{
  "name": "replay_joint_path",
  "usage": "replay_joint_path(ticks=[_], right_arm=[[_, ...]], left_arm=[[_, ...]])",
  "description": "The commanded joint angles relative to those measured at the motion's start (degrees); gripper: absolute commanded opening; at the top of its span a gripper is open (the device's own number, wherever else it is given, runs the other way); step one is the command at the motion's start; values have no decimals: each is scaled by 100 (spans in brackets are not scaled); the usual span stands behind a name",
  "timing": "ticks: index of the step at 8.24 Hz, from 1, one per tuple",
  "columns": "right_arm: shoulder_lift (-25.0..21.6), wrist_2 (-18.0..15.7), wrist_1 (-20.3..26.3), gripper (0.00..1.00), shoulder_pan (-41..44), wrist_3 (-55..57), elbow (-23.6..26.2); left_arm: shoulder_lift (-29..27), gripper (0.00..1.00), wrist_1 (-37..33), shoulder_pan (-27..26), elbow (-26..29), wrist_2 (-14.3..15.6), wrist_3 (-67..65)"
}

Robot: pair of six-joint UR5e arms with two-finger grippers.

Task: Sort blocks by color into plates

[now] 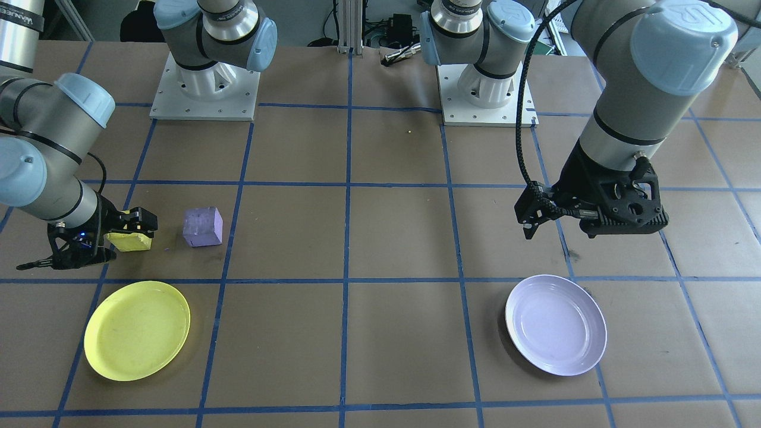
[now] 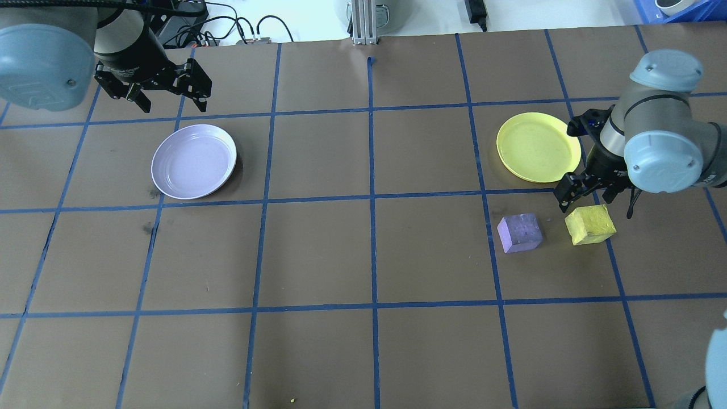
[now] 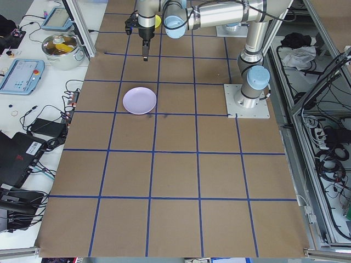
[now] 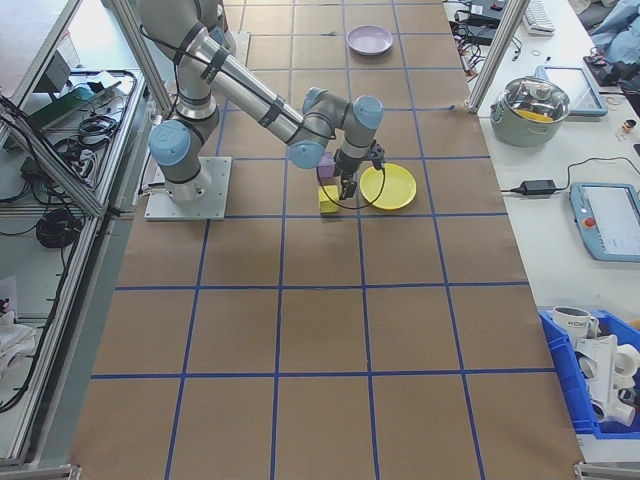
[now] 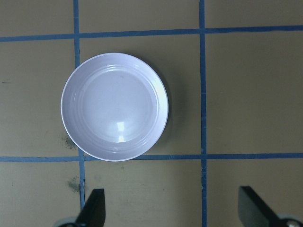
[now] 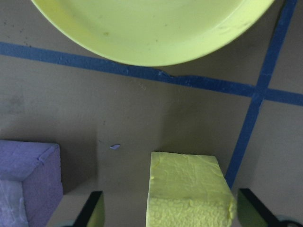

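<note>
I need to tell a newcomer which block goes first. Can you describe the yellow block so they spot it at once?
Find the yellow plate on the robot's right half of the table. Just nearer the robot lie two small cubes; the yellow block sits just below the open fingers of the right gripper, while its neighbour, the purple block, stands free.

"UR" logo on arm joint cap (image 1: 684, 44), partly cut off

I am working in a robotics lab: the table (image 4: 300, 330) is covered in brown paper marked into a grid with blue tape (image 2: 372, 199), and both arms bolt to white base plates (image 1: 205, 95) on it. Side benches hold teach pendants (image 4: 610, 220), a laptop (image 3: 16, 156), cables (image 3: 52, 118), a steel pot (image 4: 538, 108) and a blue parts bin (image 4: 590, 375). Aluminium framing (image 3: 77, 27) edges the workspace.
</note>
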Motion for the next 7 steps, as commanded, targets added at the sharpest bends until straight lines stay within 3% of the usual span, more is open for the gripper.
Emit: replay_joint_path(ticks=[1, 4, 6, 7], right_arm=[[46, -507, -36, 100, -68, -27, 324], [81, -528, -10, 100, -77, 16, 350], [152, -519, 139, 0, -86, 87, 237], [152, -397, 209, 0, -77, 139, 53]], left_arm=[[0, 100, -5, -2, -23, 21, 23], [-26, 100, 4, -28, -14, -40, 15], [-44, 100, 4, -28, -14, -32, 15], [-44, 100, 4, -28, -23, -23, 23]])
